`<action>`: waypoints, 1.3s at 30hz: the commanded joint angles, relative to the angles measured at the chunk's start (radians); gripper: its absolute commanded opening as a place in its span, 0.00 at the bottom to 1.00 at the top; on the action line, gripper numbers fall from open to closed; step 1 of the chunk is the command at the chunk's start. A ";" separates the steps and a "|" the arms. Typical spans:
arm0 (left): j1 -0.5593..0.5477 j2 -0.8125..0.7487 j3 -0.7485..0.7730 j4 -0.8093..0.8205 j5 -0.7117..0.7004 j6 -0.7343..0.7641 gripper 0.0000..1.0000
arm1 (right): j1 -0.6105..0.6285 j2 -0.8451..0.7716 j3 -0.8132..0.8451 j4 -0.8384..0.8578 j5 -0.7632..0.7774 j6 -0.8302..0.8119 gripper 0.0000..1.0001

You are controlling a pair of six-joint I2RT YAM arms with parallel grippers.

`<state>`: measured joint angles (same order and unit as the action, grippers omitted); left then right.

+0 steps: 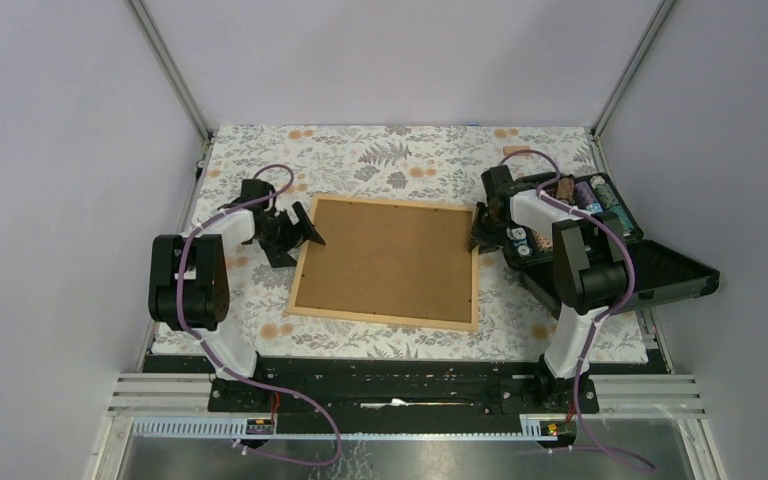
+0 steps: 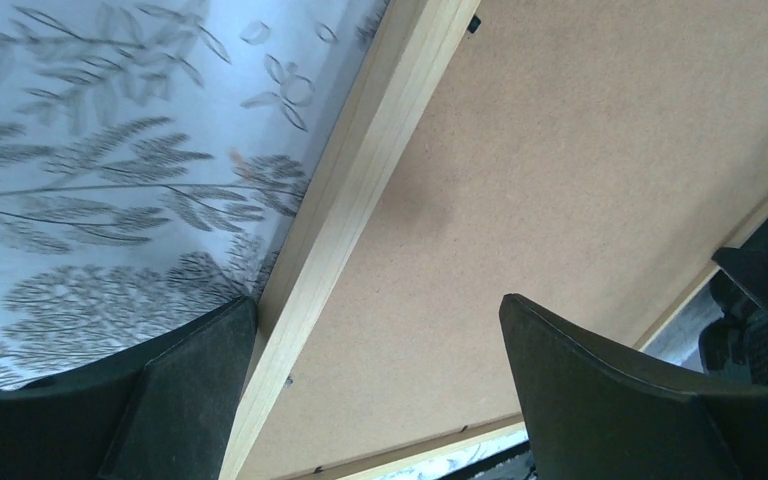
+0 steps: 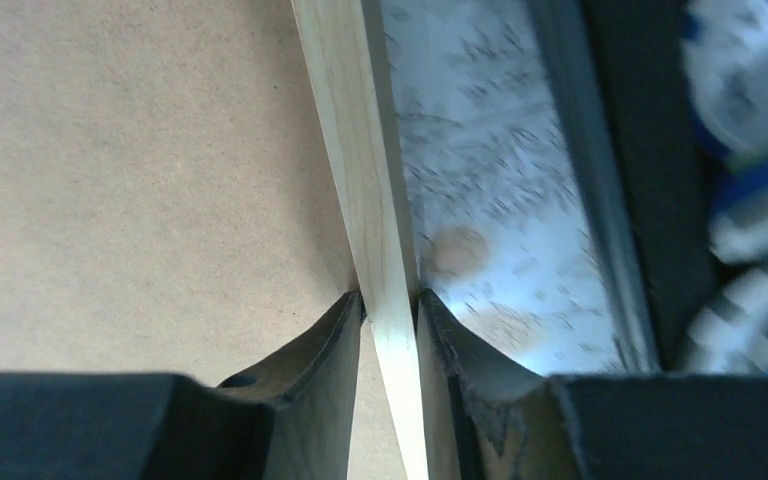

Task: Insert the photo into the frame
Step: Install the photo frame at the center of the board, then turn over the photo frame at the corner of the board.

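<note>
Wood fills the gap in my right gripper (image 3: 390, 300): its two fingers press on either side of the frame (image 1: 385, 318) at its right rail, a narrow pinch with the rail touching both pads. My left gripper (image 2: 375, 320) is spread wide and holds nothing. It hangs just over the frame's left rail, one finger above the floral tablecloth (image 1: 400, 160) and the other above the brown backing board (image 1: 390, 258).

The frame lies flat and face down in the middle of the cloth, the backing board filling its opening. An open black case (image 1: 660, 270) sits just beside its right edge. I cannot see the photo in any view. If it is already inside, the board hides it.

I judge this to be the frame-handling step, with one rail gripped and the other not yet. Whether the back is about to be opened or the loaded frame turned over, I cannot say. The next move calls for my left fingers to drop around their rail and close squarely. Both sides should then rise level, because a one-sided lift could twist the thin wood or knock the case.
</note>
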<state>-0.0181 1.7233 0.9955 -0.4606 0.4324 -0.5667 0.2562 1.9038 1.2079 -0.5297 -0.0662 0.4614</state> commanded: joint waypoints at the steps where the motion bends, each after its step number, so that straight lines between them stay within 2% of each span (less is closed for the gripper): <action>1: -0.023 0.072 -0.045 0.010 0.039 0.002 0.97 | 0.077 0.155 -0.092 0.350 -0.369 0.122 0.35; 4: -0.023 0.066 -0.046 0.010 0.032 0.004 0.97 | 0.076 0.085 -0.092 0.326 -0.381 0.112 0.45; 7: -0.024 0.057 -0.043 0.005 0.023 0.010 0.97 | 0.077 0.011 -0.061 0.233 -0.354 0.066 0.55; 11: -0.017 0.009 -0.030 -0.010 -0.016 0.025 0.99 | 0.076 -0.063 -0.005 0.072 -0.248 -0.018 0.66; 13: -0.013 -0.061 -0.025 -0.020 -0.088 0.027 0.99 | 0.078 -0.102 -0.005 0.000 -0.158 -0.056 0.69; 16: -0.012 -0.192 -0.025 -0.023 -0.181 0.030 0.99 | 0.108 -0.165 -0.010 -0.144 -0.018 -0.094 0.70; 18: -0.017 -0.269 -0.020 -0.026 -0.197 0.035 0.99 | 0.157 -0.219 -0.061 -0.179 0.042 -0.073 0.68; 22: -0.065 -0.353 -0.007 -0.029 -0.112 0.073 0.99 | 0.233 -0.270 -0.178 -0.162 -0.022 0.053 0.60; 25: -0.169 -0.383 0.011 -0.028 0.008 0.128 0.99 | 0.279 -0.318 -0.266 -0.117 -0.021 0.143 0.55; 27: -0.265 -0.419 0.012 -0.017 0.026 0.151 0.99 | 0.281 -0.359 -0.321 -0.095 -0.009 0.182 0.53; 32: -0.526 -0.539 -0.027 0.082 -0.053 0.170 0.99 | 0.281 -0.443 -0.408 -0.076 -0.019 0.197 0.48; 39: -0.806 -0.661 -0.145 0.299 -0.180 0.265 0.99 | 0.281 -0.465 -0.457 -0.097 -0.006 0.174 0.44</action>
<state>-0.7193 1.1126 0.9020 -0.3397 0.3386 -0.3908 0.5358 1.4498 0.7872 -0.6075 -0.0994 0.6361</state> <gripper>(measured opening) 0.987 0.448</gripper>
